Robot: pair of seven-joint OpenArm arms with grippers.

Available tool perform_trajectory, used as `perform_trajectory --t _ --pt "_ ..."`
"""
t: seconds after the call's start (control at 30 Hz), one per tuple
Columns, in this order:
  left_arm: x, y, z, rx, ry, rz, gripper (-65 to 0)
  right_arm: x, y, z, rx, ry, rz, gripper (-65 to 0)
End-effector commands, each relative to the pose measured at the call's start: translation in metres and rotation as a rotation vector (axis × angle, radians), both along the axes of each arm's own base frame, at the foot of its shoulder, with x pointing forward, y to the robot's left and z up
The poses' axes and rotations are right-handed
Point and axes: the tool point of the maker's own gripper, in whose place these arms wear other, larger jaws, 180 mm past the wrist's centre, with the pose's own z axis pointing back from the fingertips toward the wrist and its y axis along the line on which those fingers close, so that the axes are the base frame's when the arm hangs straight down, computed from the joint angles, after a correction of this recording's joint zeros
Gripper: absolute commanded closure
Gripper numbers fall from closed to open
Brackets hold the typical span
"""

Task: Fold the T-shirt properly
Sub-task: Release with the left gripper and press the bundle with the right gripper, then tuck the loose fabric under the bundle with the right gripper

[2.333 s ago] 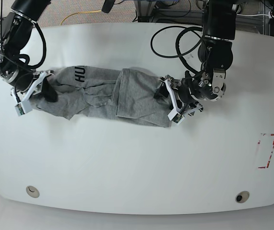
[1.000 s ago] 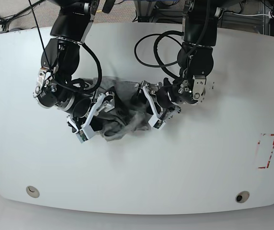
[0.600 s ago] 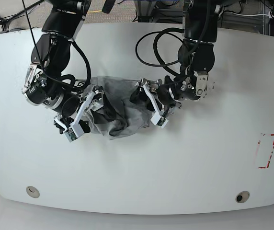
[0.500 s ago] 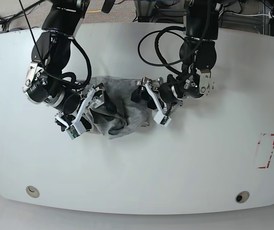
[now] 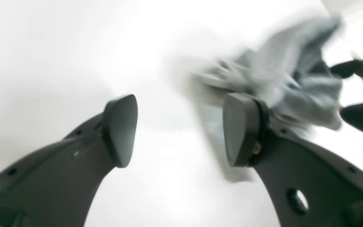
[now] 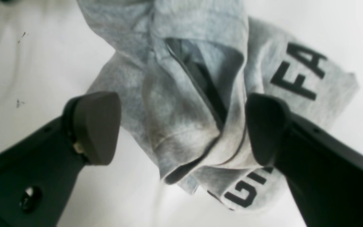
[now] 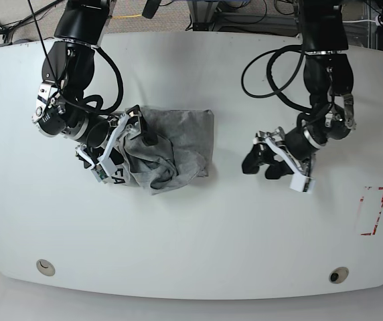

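Note:
The heather-grey T-shirt (image 7: 178, 140) lies bunched in a crumpled heap left of the table's middle. Black letters show on its left edge. In the right wrist view the T-shirt (image 6: 184, 94) fills the space under my right gripper (image 6: 181, 126). Its jaws stand wide apart over a rolled fold, with the fingers (image 6: 96, 126) not pinching cloth. In the base view my right gripper (image 7: 134, 144) sits at the heap's left side. My left gripper (image 7: 260, 166) hangs open to the right of the shirt, apart from it. Nothing lies between the jaws of my left gripper (image 5: 178, 129), and the T-shirt (image 5: 282, 78) is blurred beyond.
A red-marked rectangle (image 7: 372, 210) sits near the white table's right edge. Two round fittings (image 7: 44, 267) (image 7: 339, 274) lie along the front edge. Black cables (image 7: 265, 60) loop from the arm on the view's right at the back.
My left gripper has pulled away to the right of the shirt. The right gripper stays at the heap's left side. The shirt lies bunched where both ends were brought together.

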Motion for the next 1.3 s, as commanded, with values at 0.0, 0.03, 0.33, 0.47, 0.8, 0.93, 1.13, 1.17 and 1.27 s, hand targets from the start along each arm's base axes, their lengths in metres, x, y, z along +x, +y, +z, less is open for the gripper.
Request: perform_trajectory --t 0.0,0.03,0.33,0.47,0.8,0.93,1.13,1.17,1.27 --pt "0.006 0.016 0.022 0.010 -0.068 0.013 -39.7 0.008 0.005 0.013 0.032 -0.049 0.005 -58.3" --pt "0.007 0.023 0.023 0.019 -0.070 0.021 -39.7 0.006 0.008 0.013 0.033 -0.048 0.014 -58.3" --pt "-0.002 0.073 0.018 0.074 -0.052 0.117 -39.7 -0.049 0.111 -0.002 0.108 0.024 0.269 -58.3" --pt "-0.006 0.079 0.019 0.086 -0.056 0.131 -39.7 -0.057 0.127 -0.001 0.149 0.035 0.285 -58.3" --pt "-0.009 0.083 0.016 0.102 -0.047 0.129 -39.7 -0.036 0.102 0.038 0.125 -0.114 0.202 -58.3" --pt "-0.013 0.085 0.011 0.110 -0.032 0.130 -39.7 -0.023 0.084 0.042 0.085 -0.139 0.173 -58.3" --pt "-0.019 0.085 0.005 0.111 -0.013 0.127 -39.7 -0.018 0.057 0.029 -0.040 -0.124 0.156 -58.3" --pt "-0.020 0.085 0.003 0.110 -0.009 0.128 -39.7 -0.022 0.056 0.026 -0.041 -0.113 0.159 -58.3" --pt "-0.022 0.085 0.002 0.111 -0.004 0.127 -39.7 -0.031 0.059 0.023 -0.013 -0.095 0.180 -58.3"
